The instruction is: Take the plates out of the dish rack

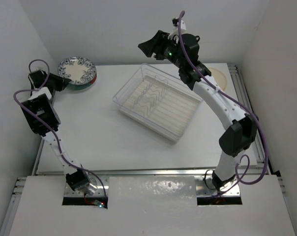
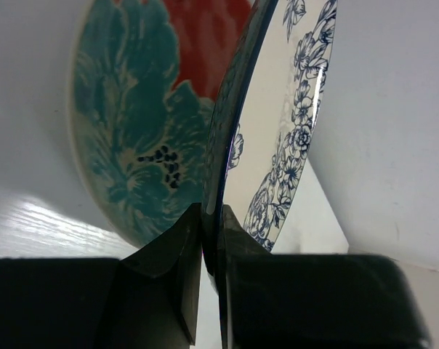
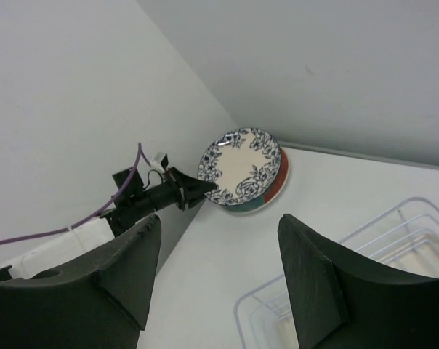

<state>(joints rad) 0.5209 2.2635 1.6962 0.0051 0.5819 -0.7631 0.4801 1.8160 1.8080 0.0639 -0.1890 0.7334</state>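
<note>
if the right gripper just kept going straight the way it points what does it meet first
Can't be told for sure; nothing close shows ahead of the right gripper. Depth is unclear, so what it would reach first stays open.

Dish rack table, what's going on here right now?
The left gripper is shut on the rim of the white blue-flowered round plate, which it holds tilted just above a red-and-teal plate in the far left corner. The right gripper hangs open and empty by the clear plastic dish rack, which holds no plates.
</note>
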